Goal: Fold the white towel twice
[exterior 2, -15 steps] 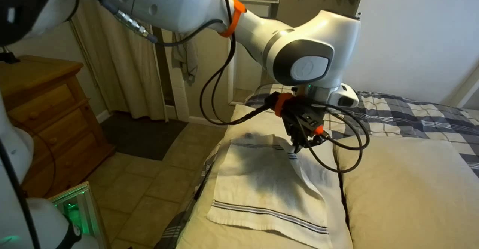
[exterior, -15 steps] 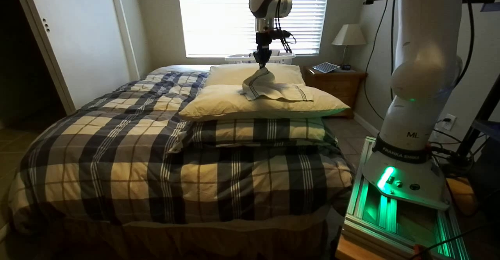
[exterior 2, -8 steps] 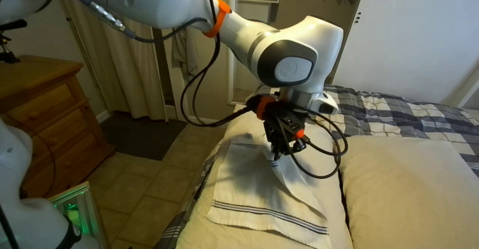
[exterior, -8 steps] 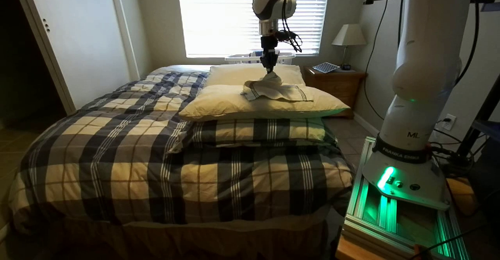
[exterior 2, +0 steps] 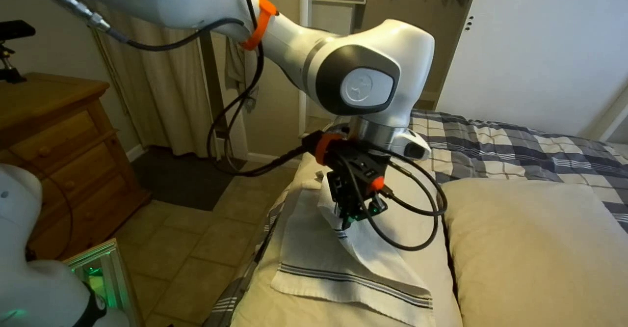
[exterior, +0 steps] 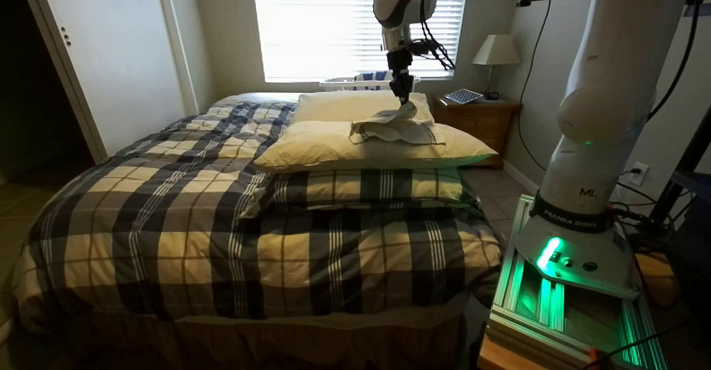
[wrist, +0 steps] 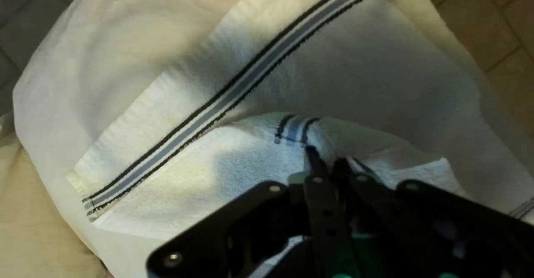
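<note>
The first of the two folds looks under way but unfinished. The white towel (exterior 2: 333, 258) lies on a cream pillow (exterior: 355, 156), and the hand (wrist: 326, 156), its fingers close together, pinches a bit of cloth next to a short piece of stripe at the edge. That edge stands up in a soft peak in both exterior views, turned partway over the rest of the towel, while the striped band (wrist: 227, 98) at one end lies spread out and uncovered in the wrist view. What seems left of this fold is to bring the held edge across, lay it down and let go; the second fold shows no start. The opposite end (exterior 2: 308, 206) is partly hidden behind the hand in an exterior view, so how well the edges will line up cannot be told.
</note>
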### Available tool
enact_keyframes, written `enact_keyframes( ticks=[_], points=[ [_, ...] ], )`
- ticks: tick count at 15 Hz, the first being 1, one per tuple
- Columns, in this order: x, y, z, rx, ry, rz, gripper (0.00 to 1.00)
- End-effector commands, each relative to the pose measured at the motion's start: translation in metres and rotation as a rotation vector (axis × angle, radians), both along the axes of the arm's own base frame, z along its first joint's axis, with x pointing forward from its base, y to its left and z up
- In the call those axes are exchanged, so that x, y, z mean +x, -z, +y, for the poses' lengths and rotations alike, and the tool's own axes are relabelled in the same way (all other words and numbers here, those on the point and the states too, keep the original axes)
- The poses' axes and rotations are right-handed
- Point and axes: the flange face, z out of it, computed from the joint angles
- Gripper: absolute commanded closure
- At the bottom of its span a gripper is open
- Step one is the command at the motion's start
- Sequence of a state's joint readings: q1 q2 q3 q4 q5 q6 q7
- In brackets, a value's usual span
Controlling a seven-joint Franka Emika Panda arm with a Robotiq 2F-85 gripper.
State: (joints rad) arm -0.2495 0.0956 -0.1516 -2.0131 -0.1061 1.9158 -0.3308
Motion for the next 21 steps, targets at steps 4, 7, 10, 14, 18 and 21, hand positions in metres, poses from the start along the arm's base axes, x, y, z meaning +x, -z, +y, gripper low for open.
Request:
enact_keyframes(
  ticks=[4, 7, 10, 14, 18, 21],
  points=[
    [-0.028, -0.009, 0.017, 0.037, 0.05, 0.059, 0.95],
    [-0.031, -0.003, 0.02, 0.053, 0.049, 0.096, 0.95],
    [-0.038, 0.004, 0.023, 0.065, 0.026, 0.142, 0.95],
    [-0.043, 0.006, 0.024, 0.069, 0.012, 0.193, 0.95],
    [-0.045, 0.006, 0.026, 0.088, 0.021, 0.215, 0.68],
    [-0.046, 0.007, 0.027, 0.09, 0.022, 0.219, 0.49]
  ],
)
